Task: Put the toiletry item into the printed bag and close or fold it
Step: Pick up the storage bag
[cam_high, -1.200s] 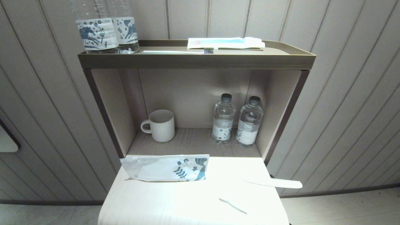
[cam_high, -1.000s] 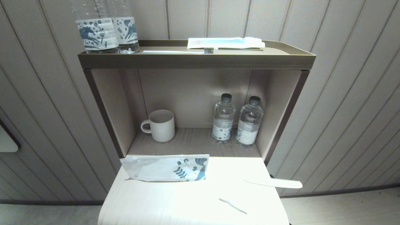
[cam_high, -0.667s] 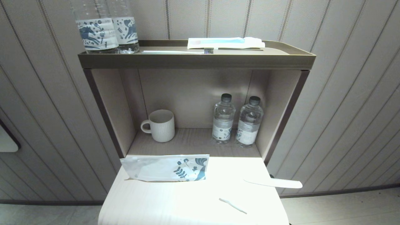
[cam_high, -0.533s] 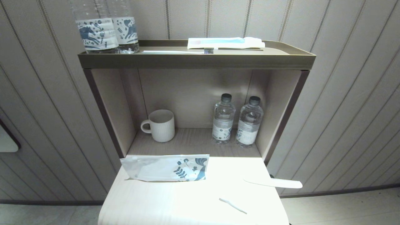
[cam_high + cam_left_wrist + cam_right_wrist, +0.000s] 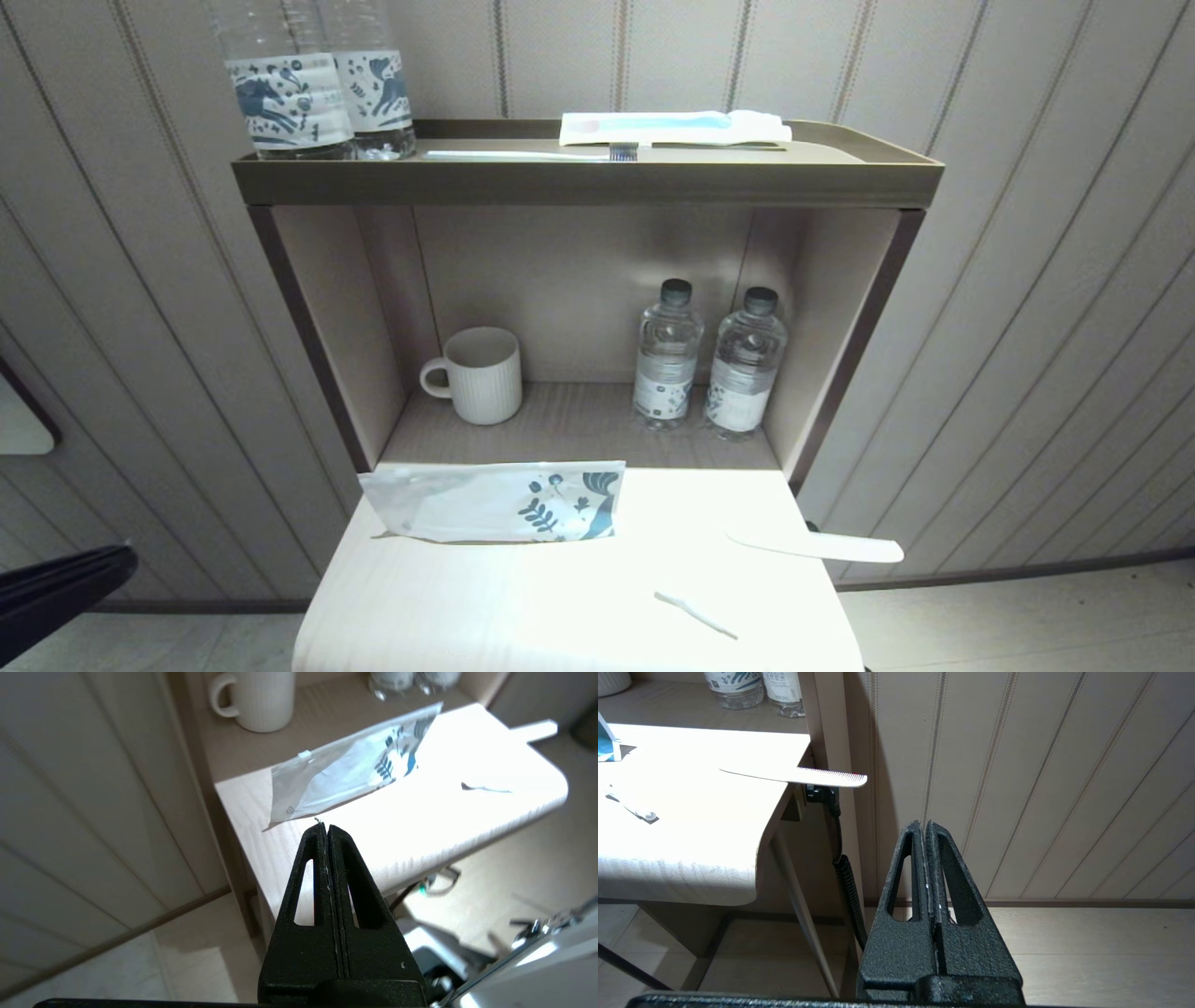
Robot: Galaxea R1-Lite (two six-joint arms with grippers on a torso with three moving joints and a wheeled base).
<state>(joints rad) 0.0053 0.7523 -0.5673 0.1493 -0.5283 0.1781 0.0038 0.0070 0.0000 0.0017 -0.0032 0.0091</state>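
Grippers: left gripper (image 5: 325, 828), black, fingers pressed together, holding nothing, touching nothing; it hangs off the table's left edge, tips aimed toward the near corner of the printed bag (image 5: 351, 767). In the head view only a dark part of the left arm shows at the lower left border. Right gripper (image 5: 924, 826), black, fingers likewise pressed together and empty, parked low beside the table's right side, facing the panelled wall (image 5: 1017, 788).

Task item: printed bag (image 5: 495, 501), flat white semi-translucent pouch with blue leaf and flower print at its right end, lying along the back left of the table (image 5: 560, 607), its long edge at the lip of the lower shelf.

Table contents: white comb (image 5: 817, 546), lying at the right edge with its toothed end overhanging; small thin white strip (image 5: 695, 616), toward the front right, well apart from the bag.

Lower shelf (image 5: 579, 420): ribbed white mug (image 5: 481, 375) on the left, handle to the left; two small water bottles (image 5: 707, 369) standing side by side on the right.

Top shelf (image 5: 579, 177): two larger bottles with blue printed labels (image 5: 317, 93) at the left; toothbrush (image 5: 532, 155) lying flat; white packet with light-blue stripe (image 5: 672, 128) behind it.

Room: vertically striped wall panelling all round, dark skirting, pale floor (image 5: 1087, 952).
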